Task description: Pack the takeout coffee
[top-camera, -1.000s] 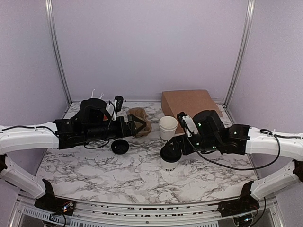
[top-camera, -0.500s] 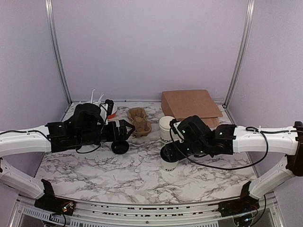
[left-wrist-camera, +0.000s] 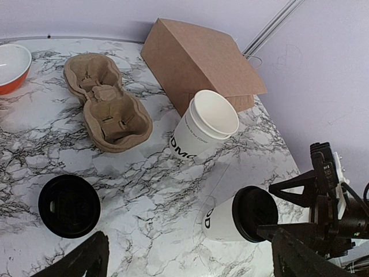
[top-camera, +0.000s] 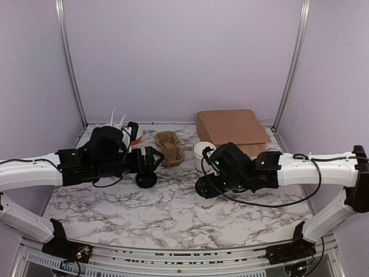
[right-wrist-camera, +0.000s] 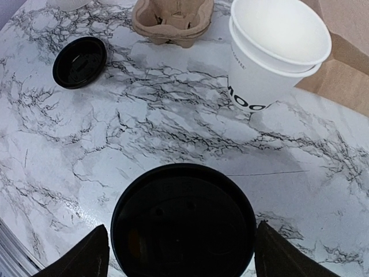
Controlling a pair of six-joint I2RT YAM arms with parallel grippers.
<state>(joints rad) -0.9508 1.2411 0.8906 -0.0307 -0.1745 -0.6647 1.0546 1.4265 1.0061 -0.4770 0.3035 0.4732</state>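
Your right claw [right-wrist-camera: 181, 231] is spread wide, one finger on either side of the small white paper takeout cup [left-wrist-camera: 222, 220] with black lettering and a black plastic dome lid [right-wrist-camera: 183, 210]. I cannot tell whether the pads touch it yet, and the cup sits on the table, not lifted. Your left claw [left-wrist-camera: 189, 245] hangs wide open and empty, well off to the side. The worry is height: the fingers seem level with the lid rather than the paper wall. Closing there could pop the lid off or let the cup slide out, while a hard squeeze lower down may buckle the thin wall. An uneven close would shove the cup over. Watch too the stack of lidless white paper cups [right-wrist-camera: 277, 52] just ahead of the right claw, which a careless lift could clip. The cup stands upright on the marble-patterned tabletop [right-wrist-camera: 173, 127], long axis vertical, lid up, base down, directly between the fingers.
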